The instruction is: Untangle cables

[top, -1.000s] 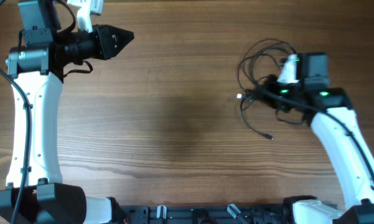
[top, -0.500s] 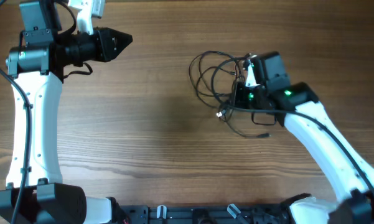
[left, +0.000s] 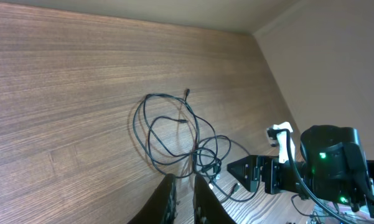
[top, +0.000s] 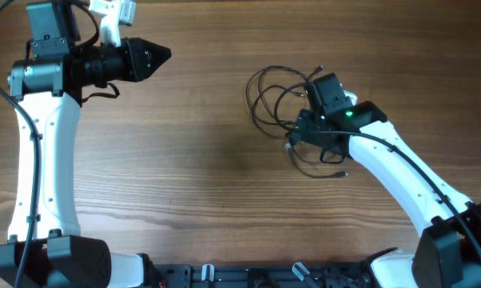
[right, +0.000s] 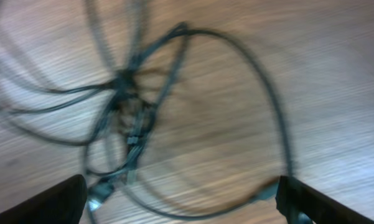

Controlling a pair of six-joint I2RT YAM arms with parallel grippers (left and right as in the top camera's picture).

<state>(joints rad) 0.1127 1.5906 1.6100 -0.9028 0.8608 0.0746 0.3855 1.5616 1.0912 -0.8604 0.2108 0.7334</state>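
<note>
Right gripper [right: 185,208] spread wide, right over the knot of the cables [top: 274,98], which sprawl in loose loops on the table [top: 208,176] right of centre, while the left gripper [top: 163,54], pressed together, hangs well apart, far left.

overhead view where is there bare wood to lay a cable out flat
The widest bare patch is the middle of the table, between the left arm and the cables. The far strip right of the left arm's jaws is bare too. It is crowded where the right arm hangs over the loops.
</note>
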